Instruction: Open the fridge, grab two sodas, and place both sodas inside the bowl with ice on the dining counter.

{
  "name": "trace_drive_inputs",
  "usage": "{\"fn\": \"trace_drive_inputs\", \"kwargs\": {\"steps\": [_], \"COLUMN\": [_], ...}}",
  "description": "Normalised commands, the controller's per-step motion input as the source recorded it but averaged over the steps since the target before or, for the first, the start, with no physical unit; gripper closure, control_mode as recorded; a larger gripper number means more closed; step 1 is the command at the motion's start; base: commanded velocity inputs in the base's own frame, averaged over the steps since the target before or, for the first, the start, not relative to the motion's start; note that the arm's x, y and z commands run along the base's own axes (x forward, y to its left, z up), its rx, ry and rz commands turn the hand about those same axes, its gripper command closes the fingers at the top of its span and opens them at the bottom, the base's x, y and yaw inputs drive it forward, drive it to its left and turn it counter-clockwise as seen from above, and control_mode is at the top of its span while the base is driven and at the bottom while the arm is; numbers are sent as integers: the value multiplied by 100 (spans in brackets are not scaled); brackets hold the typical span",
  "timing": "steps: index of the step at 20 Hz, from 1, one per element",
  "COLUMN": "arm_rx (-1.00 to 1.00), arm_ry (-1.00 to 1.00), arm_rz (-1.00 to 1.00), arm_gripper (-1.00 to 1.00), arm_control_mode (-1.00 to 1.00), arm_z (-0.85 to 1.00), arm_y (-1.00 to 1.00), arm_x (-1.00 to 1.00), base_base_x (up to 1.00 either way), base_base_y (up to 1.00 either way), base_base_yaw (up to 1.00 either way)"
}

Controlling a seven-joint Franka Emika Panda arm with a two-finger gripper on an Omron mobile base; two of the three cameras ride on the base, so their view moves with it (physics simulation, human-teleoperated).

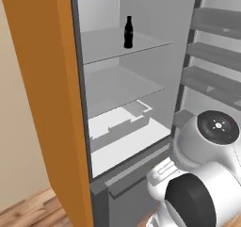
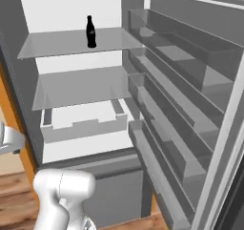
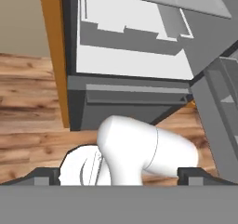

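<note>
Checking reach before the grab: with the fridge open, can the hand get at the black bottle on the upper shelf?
Probably yes. The fridge door is swung wide, the black bottle stands alone on its shelf, and the hand is open, though low and aimed downward.

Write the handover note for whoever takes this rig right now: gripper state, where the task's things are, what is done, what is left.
Gripper: open, empty, low in front of the fridge, fingertips pointing at the floor.
Fridge: door swung wide open.
Black bottle: upright on the top shelf, untouched.
The other shelves look bare; no red can in sight.
Done: fridge opened.
Left: lift the arm to the top shelf, grasp the bottle, find the can, carry both to the bowl with ice.
</note>
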Motion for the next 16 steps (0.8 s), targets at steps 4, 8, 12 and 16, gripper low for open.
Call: {"fn": "trace_drive_inputs", "kwargs": {"steps": [4, 8, 12, 16], "arm_rx": [0, 0, 0, 0], "arm_ry": [0, 0, 0, 0], "arm_rz": [0, 0, 0, 0], "arm_gripper": [-100, -100, -100, -100], "arm_control_mode": [100, 100, 100, 100], "arm_z": [0, 0, 0, 0], "arm_y": [0, 0, 0, 0], "arm_x": [0, 0, 0, 0], "base_base_x": [42, 40, 47, 53], "base_base_y": [-17, -17, -20, -21], "base_base_yaw": [30, 25, 21, 15]}}
